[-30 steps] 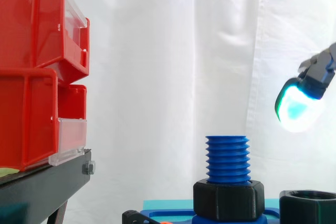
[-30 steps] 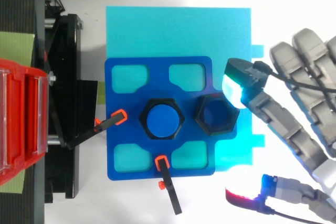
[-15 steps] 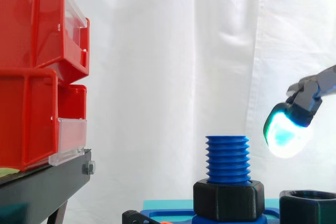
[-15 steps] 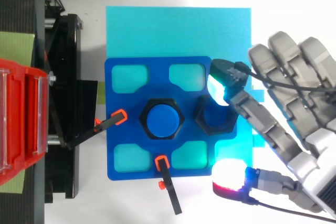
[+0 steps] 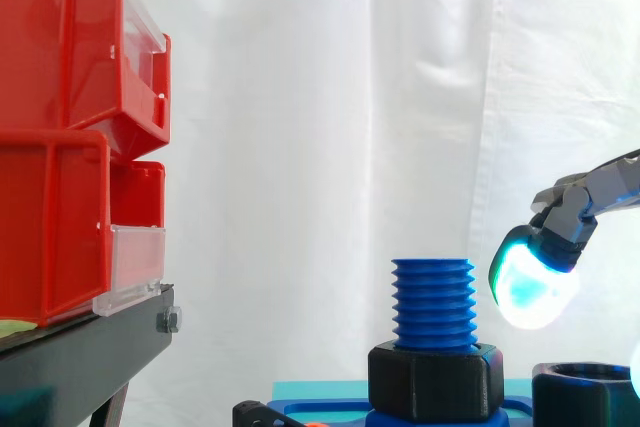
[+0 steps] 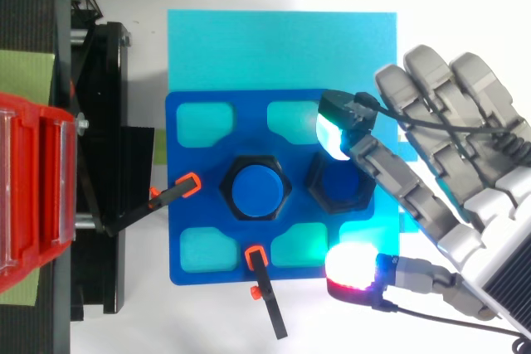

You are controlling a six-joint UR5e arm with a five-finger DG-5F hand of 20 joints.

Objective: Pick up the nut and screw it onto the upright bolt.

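Red bins [image 5: 60, 137] sit at the upper left. The hand [image 6: 452, 163] is at the right, fingers spread wide, holding nothing. The blue bolt [image 6: 255, 188] stands mid-frame. The black nut [image 6: 323, 184] sits just right of it, under a finger.

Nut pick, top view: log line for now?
hand: open, over loose nut | loose nut: ungrasped, beside bolt | bolt: upright | phase: pre-grasp

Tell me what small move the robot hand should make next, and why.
Probably lower onto the loose nut and close. The robot hand is open, its glowing fingertips spread to either side of the nut, one hanging above its top in the side view. Nothing is grasped yet.
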